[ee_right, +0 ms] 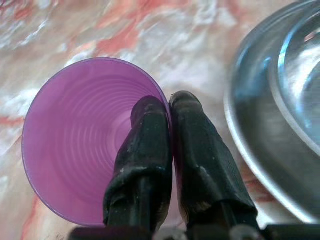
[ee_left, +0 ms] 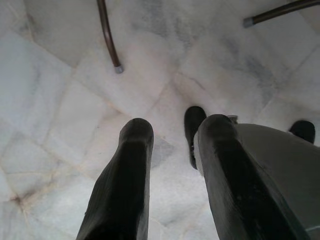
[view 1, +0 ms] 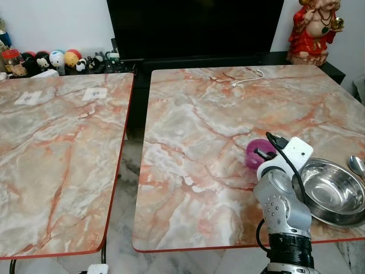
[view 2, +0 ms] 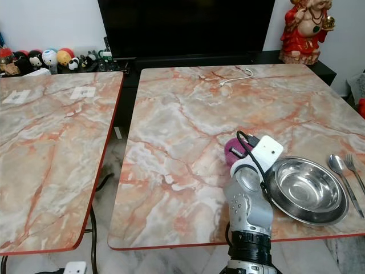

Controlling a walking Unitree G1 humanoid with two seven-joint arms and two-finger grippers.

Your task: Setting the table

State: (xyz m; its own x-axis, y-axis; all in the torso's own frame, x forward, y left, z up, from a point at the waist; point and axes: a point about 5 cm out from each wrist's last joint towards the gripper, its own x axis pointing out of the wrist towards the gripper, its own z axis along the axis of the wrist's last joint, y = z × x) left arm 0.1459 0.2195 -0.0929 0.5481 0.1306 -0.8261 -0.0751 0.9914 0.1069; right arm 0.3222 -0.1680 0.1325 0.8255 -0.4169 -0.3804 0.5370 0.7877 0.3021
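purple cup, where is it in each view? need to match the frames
Left eye view: purple cup low right of centre on the right table, partly behind the right wrist, left of the steel bowl.
Right eye view: same spot, shifted left, bowl beside it.
Left wrist view: not in it, floor tiles.
Right wrist view: rim pinched by the right gripper; cup mouth faces the camera.
Shared landmark: the steel bowl.

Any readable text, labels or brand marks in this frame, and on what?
None can be read.
White paper slips on the left table: any print is too small to read.
Purple cup, steel bowl, right gripper: no markings visible.
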